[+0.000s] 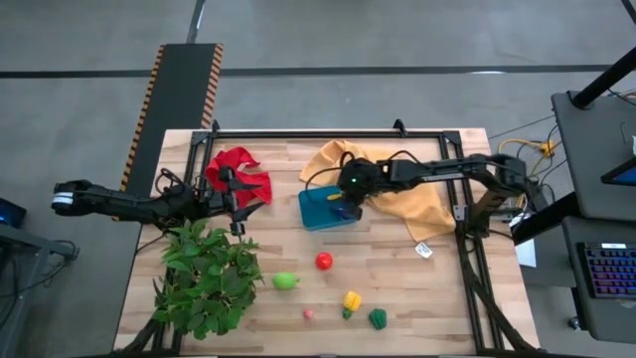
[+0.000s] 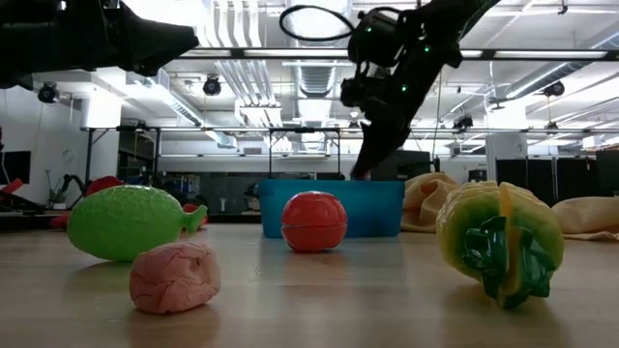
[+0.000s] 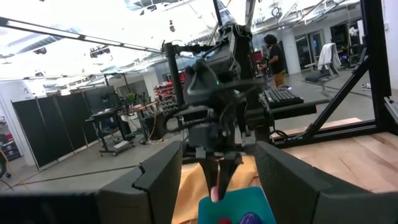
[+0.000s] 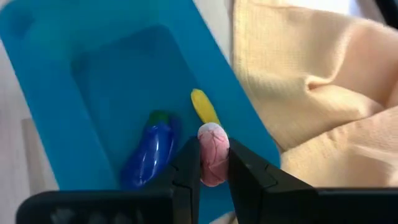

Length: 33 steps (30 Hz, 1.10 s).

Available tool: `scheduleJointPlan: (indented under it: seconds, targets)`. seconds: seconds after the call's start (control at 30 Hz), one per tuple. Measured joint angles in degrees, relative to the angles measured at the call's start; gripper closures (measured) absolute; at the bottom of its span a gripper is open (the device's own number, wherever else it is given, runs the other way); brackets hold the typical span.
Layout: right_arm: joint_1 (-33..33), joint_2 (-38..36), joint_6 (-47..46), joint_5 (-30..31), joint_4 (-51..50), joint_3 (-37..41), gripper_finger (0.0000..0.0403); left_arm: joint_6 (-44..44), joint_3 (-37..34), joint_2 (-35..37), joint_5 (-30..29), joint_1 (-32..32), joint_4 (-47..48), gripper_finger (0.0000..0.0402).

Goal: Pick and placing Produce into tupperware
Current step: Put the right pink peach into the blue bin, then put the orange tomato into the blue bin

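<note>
The teal tupperware sits mid-table, with one corner by the mustard cloth. Inside it lie a purple eggplant and a small yellow piece. My right gripper hangs over the tupperware's right part, shut on a small pink piece of produce. On the bare wood nearer the front lie a light green piece, a red one, a second pink one, a yellow one and a dark green one. My left gripper waits open by the red cloth. My right gripper pinches the pink piece by its two sides between both fingers. The fingers come from above, slanting down. The piece is lifted clear, to about the tupperware's rim or higher, near the yellow piece.
A big leafy plant fills the near left of the table. A red cloth lies under my left gripper and a mustard cloth lies under my right arm. A black frame edges the far side.
</note>
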<state>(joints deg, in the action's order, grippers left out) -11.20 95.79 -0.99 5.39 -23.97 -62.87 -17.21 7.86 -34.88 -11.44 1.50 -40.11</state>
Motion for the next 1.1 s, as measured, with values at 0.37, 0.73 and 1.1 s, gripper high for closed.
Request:
scheduleJointPlan:
  seconds: [0.37, 0.73, 1.1]
  targets:
    - [-0.22, 3.52, 0.25, 2.25, 0.25, -2.30, 0.0349, -0.07, 0.00, -0.22, -0.63, 0.01, 0.05, 0.0212]
    - [-0.35, 3.25, -0.09, 6.69, -0.33, -2.28, 0.0248, -0.04, -0.04, -0.39, -0.87, 0.00, 0.02, 0.0212]
    - [0.17, -2.38, -12.31, -3.59, -7.18, -4.67, 0.0139, -0.04, -0.10, -0.91, -0.99, 0.01, 0.09, 0.0212]
